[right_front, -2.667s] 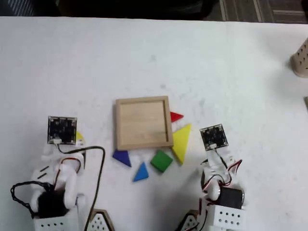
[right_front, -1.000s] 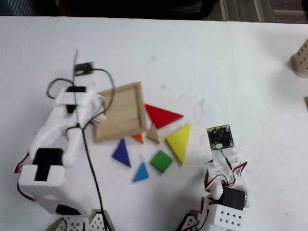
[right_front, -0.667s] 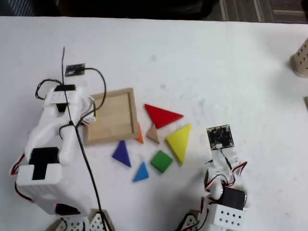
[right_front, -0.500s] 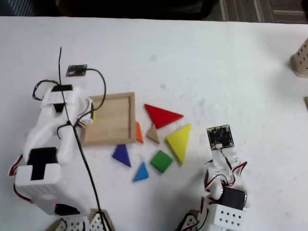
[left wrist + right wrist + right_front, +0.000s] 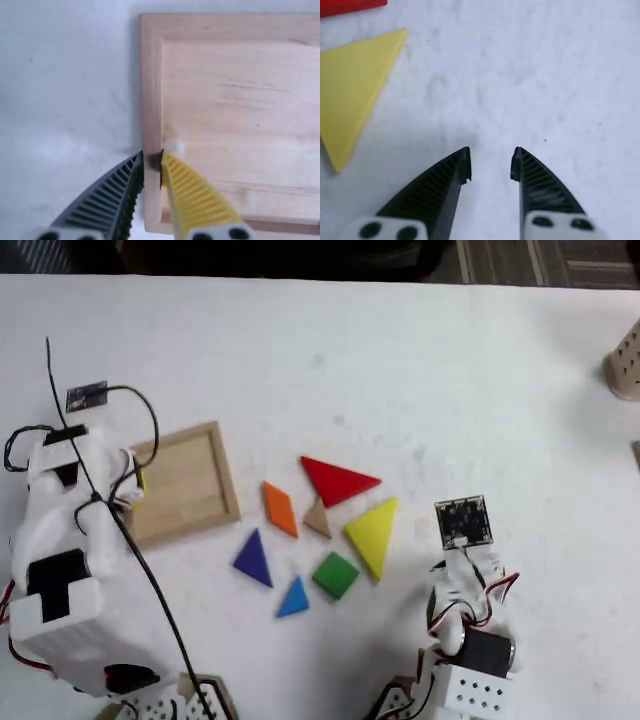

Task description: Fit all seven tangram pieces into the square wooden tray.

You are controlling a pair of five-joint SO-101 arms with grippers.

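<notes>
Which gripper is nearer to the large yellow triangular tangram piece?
Right. The right gripper hangs open over the white table beside the large yellow triangular piece; the left gripper is shut on the square wooden tray's rim, farther off.

The left arm [image 5: 60, 540] hides one rim of the tray [image 5: 229, 475]; the right wrist view crops the red triangle [image 5: 345, 6]

On white table [image 5: 420, 370]: wooden tray [image 5: 228, 480], loose beside it orange rhomboid [image 5: 280, 509], red triangle [image 5: 338, 480], tan triangle [image 5: 318, 520], yellow triangle [image 5: 372, 534], green square [image 5: 335, 574], dark-blue triangle [image 5: 253, 559], light-blue triangle [image 5: 293, 598].
</notes>
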